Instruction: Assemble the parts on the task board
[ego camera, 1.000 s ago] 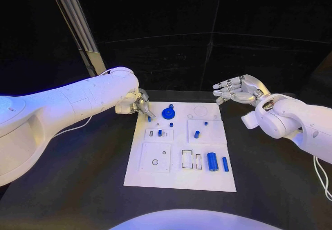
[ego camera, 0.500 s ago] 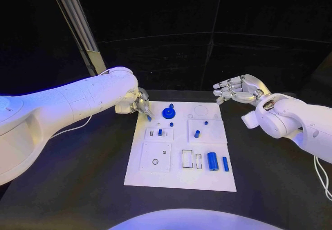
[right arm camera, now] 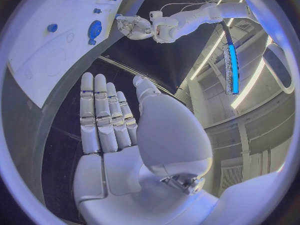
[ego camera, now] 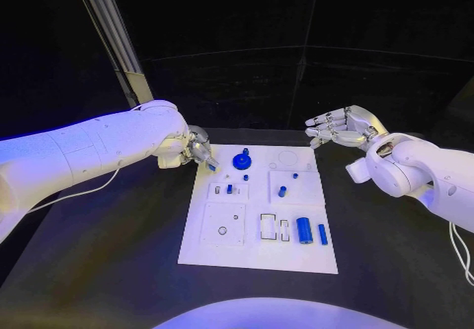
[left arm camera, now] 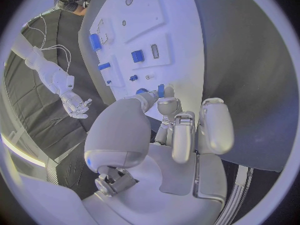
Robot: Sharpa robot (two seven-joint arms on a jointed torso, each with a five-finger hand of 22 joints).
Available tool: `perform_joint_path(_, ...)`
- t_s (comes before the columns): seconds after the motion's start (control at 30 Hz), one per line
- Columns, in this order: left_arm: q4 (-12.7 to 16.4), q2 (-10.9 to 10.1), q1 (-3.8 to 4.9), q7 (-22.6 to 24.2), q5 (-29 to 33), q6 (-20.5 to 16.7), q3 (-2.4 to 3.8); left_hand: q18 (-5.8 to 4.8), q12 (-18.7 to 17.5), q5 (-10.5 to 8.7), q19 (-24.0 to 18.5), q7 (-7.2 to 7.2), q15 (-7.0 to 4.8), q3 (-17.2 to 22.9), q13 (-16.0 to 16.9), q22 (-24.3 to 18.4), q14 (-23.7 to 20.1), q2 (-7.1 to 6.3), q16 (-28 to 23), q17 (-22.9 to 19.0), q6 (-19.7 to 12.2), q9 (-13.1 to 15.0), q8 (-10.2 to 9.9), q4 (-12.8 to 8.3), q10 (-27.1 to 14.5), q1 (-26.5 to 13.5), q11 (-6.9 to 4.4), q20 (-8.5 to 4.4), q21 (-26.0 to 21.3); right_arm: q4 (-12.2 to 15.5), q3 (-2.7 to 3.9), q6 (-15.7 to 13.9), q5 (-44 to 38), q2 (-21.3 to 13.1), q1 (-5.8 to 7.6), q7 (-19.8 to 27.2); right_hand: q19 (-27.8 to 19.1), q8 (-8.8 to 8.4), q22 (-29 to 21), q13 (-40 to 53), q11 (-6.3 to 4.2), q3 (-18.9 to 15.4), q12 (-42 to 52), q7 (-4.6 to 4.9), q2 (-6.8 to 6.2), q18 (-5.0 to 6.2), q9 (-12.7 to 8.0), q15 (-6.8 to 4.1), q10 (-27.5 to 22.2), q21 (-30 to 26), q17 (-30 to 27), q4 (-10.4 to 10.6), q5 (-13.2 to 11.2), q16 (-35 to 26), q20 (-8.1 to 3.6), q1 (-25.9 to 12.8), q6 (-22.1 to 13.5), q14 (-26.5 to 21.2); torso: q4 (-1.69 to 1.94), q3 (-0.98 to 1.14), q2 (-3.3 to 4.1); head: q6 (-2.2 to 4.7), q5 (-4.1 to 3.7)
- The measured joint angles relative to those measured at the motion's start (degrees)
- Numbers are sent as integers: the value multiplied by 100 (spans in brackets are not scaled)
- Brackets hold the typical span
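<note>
Head view: the task board was recorded lying flat at the middle of the black table, with bare dark tabletop on every side of it and the widest free margins to its left and right. The left hand was placed at the board's far left corner, fingers drawn together around a small blue part held just above that corner. The right hand was recorded off the board beyond its far right corner, raised, fingers close together and nothing in them. On the board were noted a round blue part near the far edge, small blue pegs in the middle plates, and a blue cylinder with a slimmer blue bar beside it near the right edge. A metal post stood behind the left arm. Left wrist view: the left hand was seen with fingertips closed on the small blue part over the board's edge. Right wrist view: the right hand was seen flat and empty, clear of the board.
</note>
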Motion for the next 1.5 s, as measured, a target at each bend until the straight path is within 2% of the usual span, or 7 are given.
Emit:
perform_joint_path(0.23,765,-376,-41,0,27,-461,-26,0,0,-2,0,1,0,78,-16,0,0,-41,0,0,-1,12,3,-31,0,-42,0,0,0,-16,0,0,1,-9,0,0,0,0,0,0,21,-16,0,0,2,0,0,0,-21,-22,0,16,0,0,0,-2,0,0,3,-1,-4,-12,34)
perform_joint_path(0.4,1241,-585,-123,1,-31,-724,-113,0,0,-3,0,2,0,109,-39,0,0,-65,0,0,-2,12,27,-61,0,-66,0,0,0,-24,-1,1,1,-5,0,1,0,0,-5,1,21,-16,0,0,31,0,0,0,-21,-22,0,17,0,0,0,-31,0,0,1,-4,-5,-5,52)
perform_joint_path(0.53,1439,-669,-167,1,-126,-865,-177,0,0,-14,0,10,0,111,-39,1,0,-79,0,0,-10,22,26,-63,-1,-80,1,0,0,-36,-1,2,1,-1,0,3,0,0,-5,1,21,-16,0,0,31,0,0,0,-21,-22,1,17,0,0,0,-31,0,0,-3,-2,-6,2,59)
perform_joint_path(0.67,1544,-728,-214,0,-226,-958,-208,0,0,-17,0,10,1,128,-39,1,0,-87,0,0,-10,22,26,-81,0,-88,0,0,0,-41,-1,2,1,1,-1,6,0,0,-4,1,21,-16,0,0,31,0,0,0,-21,-22,1,17,0,0,0,-31,0,0,-7,-2,-5,7,67)
perform_joint_path(0.9,1645,-775,-246,-17,-346,-988,-221,0,0,-18,0,11,1,173,-38,1,0,-100,0,0,-10,21,47,-126,20,-134,-20,0,1,-49,-2,4,1,4,-2,9,0,0,-4,-4,21,-16,0,0,31,0,0,0,-21,-22,1,17,0,0,0,-31,0,0,-13,1,4,0,75)
perform_joint_path(1.5,1695,-779,-260,-136,-427,-920,-223,1,-12,-16,0,-10,1,236,-45,6,0,-107,0,0,12,26,46,-142,20,-146,-19,0,1,-49,-2,15,18,7,-2,12,0,0,-8,-3,21,-33,22,0,30,0,0,0,-20,-22,-3,34,0,0,0,-31,0,0,-14,3,11,-43,83)
